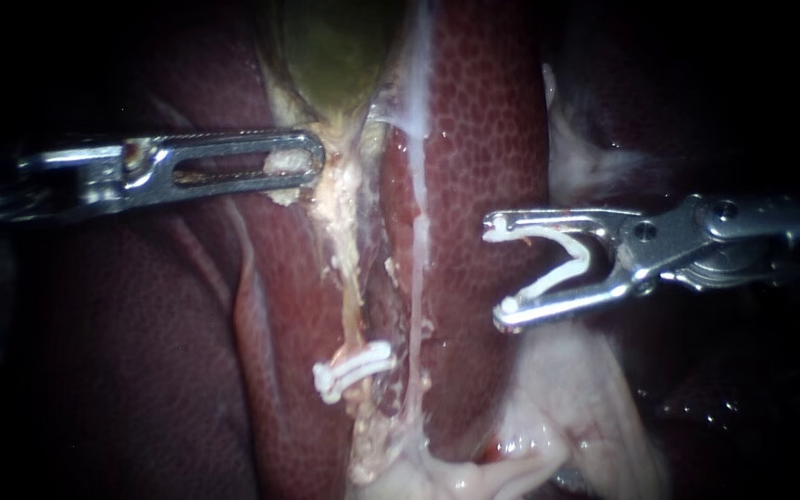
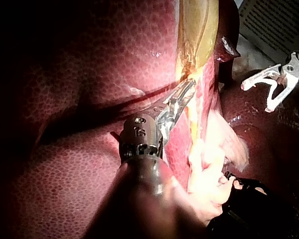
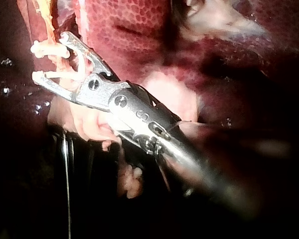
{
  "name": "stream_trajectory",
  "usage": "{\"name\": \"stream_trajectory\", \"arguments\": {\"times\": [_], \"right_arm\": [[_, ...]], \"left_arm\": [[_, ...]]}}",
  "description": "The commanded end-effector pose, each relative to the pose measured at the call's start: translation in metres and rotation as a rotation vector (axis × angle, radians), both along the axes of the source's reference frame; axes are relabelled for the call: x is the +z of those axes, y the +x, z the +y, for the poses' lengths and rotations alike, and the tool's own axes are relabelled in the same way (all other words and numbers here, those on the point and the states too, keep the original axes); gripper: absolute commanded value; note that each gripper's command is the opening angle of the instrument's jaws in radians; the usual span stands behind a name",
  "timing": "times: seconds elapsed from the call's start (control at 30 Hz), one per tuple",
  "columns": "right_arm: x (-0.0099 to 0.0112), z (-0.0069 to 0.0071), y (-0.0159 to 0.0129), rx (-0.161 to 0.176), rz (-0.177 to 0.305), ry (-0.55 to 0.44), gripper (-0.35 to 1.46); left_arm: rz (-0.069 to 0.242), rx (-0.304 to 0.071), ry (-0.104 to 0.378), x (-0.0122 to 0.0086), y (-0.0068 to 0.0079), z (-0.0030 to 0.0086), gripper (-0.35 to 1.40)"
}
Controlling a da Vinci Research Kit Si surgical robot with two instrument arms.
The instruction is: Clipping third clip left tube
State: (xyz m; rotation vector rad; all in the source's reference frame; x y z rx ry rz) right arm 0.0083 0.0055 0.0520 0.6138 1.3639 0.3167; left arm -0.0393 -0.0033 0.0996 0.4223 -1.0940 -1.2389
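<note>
My right instrument (image 1: 497, 273) carries a loaded clip (image 1: 562, 264). Its jaws stand wide, each bearing one leg of the white V, whose mouth faces the tubes. It sits over the liver (image 1: 483, 139), apart from the left tube (image 1: 349, 250), with the thin pale right tube (image 1: 416, 268) lying between. My left instrument (image 1: 293, 162) has its jaws closed on the pale tissue at the neck of the gallbladder (image 1: 335, 46), holding the strand taut.

I judge this the approach: the clip is carried in but not yet around anything. I can make out two placed clips close together on the left tube, low down. The next move calls for passing the open legs past the right tube and straddling the left tube alone, on the bare stretch above the placed clips, before closing.

The endoscope and the right wrist view show the placed clips and both tubes side by side. The left wrist view shows my right instrument (image 2: 256, 94) standing clear of the strand. The right wrist view shows the clip's leg tips (image 3: 37, 62) plainly, but not how far off the tissue ahead of them is.
</note>
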Motion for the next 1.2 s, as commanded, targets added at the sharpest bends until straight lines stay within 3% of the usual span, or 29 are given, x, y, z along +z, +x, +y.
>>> {"name": "stream_trajectory", "arguments": {"times": [0.03, 0.2, 0.4, 0.77, 1.03, 1.2], "right_arm": [[0.0, 0.0, 0.0, 0.0, 0.0, 0.0, 0.6], [0.0, 0.0, 0.0, 0.0, 0.0, 0.0, 0.6], [0.0001, -0.0001, 0.0001, -0.001, 0.002, 0.0, 0.6], [0.0001, -0.0001, 0.0002, -0.001, 0.002, -0.001, 0.6], [0.0002, -0.0002, 0.0006, 0.002, 0.003, -0.001, 0.6], [0.001, -0.0006, 0.0023, 0.003, 0.015, -0.004, 0.6]], "left_arm": [[0.001, 0.0, 0.0, 0.0, 0.0, 0.0, -0.21], [-0.001, 0.002, 0.002, -0.0003, 0.0004, 0.0001, -0.21], [-0.009, 0.011, 0.011, -0.0018, 0.0022, 0.0006, -0.21], [-0.013, -0.025, 0.009, -0.0053, 0.0056, 0.0017, -0.21], [-0.013, -0.025, 0.009, -0.0055, 0.0057, 0.0017, -0.21], [-0.013, -0.025, 0.009, -0.0055, 0.0058, 0.0017, -0.21]]}}
